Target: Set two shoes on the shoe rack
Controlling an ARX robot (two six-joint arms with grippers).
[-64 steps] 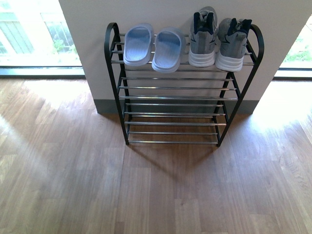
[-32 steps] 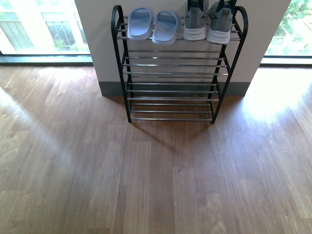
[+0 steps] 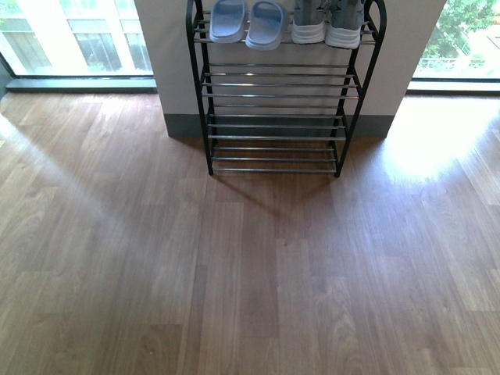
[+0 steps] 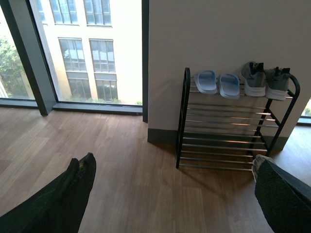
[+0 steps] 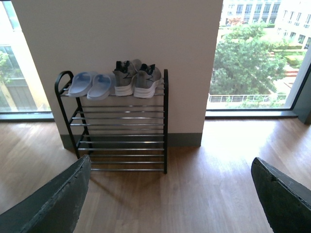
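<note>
The shoe rack stands against the pale wall between two big windows, its long bars running side to side along the wall. Both pairs sit on the top tier. The grey sneakers are at the rack's right end as the robot faces it, side by side and touching, each lying front to back across the bars with white heels toward the room and toes toward the wall. The pale blue slides lie beside them on the left half of the same tier, also lengthwise across the bars, rounded ends overhanging the front bar; which end is the toe I cannot tell. The lower tiers show only bare chrome bars. The wooden floor in front carries the rack's shadow. The left gripper is spread wide, holding nothing, its dark fingers at the frame edges. The right gripper is likewise wide apart and empty.
</note>
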